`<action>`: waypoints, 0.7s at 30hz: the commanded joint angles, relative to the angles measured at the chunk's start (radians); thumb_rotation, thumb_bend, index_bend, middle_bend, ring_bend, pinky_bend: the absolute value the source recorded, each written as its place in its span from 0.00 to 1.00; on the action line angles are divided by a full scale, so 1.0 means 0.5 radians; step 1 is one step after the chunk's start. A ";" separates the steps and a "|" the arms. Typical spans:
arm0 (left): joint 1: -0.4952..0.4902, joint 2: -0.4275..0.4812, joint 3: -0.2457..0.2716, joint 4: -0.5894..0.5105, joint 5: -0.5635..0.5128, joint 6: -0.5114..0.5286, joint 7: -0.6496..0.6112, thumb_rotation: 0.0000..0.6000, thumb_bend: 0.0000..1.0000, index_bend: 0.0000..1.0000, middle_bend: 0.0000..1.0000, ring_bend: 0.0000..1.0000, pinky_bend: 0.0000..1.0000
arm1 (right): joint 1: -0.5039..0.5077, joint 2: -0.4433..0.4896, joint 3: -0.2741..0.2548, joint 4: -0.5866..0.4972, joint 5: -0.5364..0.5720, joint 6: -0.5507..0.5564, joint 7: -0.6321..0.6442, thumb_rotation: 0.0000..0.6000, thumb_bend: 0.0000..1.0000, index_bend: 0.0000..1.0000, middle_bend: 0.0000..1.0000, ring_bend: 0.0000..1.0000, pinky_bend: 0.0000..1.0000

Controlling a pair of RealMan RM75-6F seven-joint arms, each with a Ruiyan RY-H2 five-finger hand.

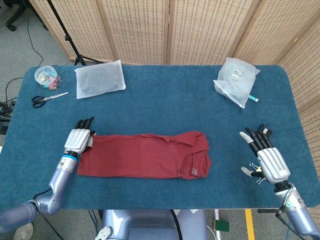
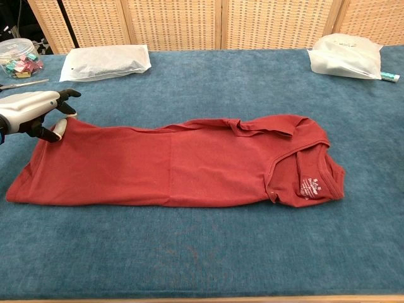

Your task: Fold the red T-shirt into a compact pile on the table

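Left hand [image 2: 35,113] sits at the far-left end of the red T-shirt [image 1: 145,156], fingers on the upper-left corner of the cloth. In the chest view that corner looks lifted slightly and pinched between thumb and fingers, so I read it as holding the hem.

The T-shirt lies centre-lower in the frame on the blue table [image 1: 165,105], already folded lengthwise into a long flat band, collar and label at its right end.

Judgement: thin knit fabric, light, limp and not slippery on the felt-like surface. It will sag and drag if lifted by one corner only. Better to take both left corners, or the hem edge, and carry it over toward the collar.

Right hand [image 1: 264,155] rests low at the right of the frame, well apart from the shirt, fingers spread, holding nothing.
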State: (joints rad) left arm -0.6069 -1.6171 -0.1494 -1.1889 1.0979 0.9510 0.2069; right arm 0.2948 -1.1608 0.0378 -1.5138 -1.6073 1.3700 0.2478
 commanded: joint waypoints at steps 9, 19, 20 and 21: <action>-0.003 0.063 0.007 -0.021 -0.002 -0.002 0.098 1.00 0.62 0.84 0.00 0.00 0.00 | -0.004 0.005 0.002 -0.001 -0.003 0.008 0.012 1.00 0.00 0.00 0.00 0.00 0.00; 0.003 0.125 0.016 0.081 -0.042 -0.068 0.124 1.00 0.62 0.85 0.00 0.00 0.00 | -0.004 0.007 0.004 0.000 -0.003 0.008 0.019 1.00 0.00 0.00 0.00 0.00 0.00; 0.002 0.140 0.020 0.107 -0.042 -0.093 0.110 1.00 0.62 0.85 0.00 0.00 0.00 | -0.004 0.007 0.003 0.000 -0.004 0.007 0.018 1.00 0.00 0.00 0.00 0.00 0.00; -0.003 0.157 0.025 0.126 -0.038 -0.123 0.096 1.00 0.62 0.85 0.00 0.00 0.00 | -0.004 0.006 0.003 0.000 -0.004 0.006 0.017 1.00 0.00 0.00 0.00 0.00 0.00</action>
State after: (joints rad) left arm -0.6066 -1.5506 -0.1400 -1.1407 1.0785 0.9080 0.2648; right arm 0.2928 -1.1576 0.0394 -1.5140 -1.6090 1.3731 0.2564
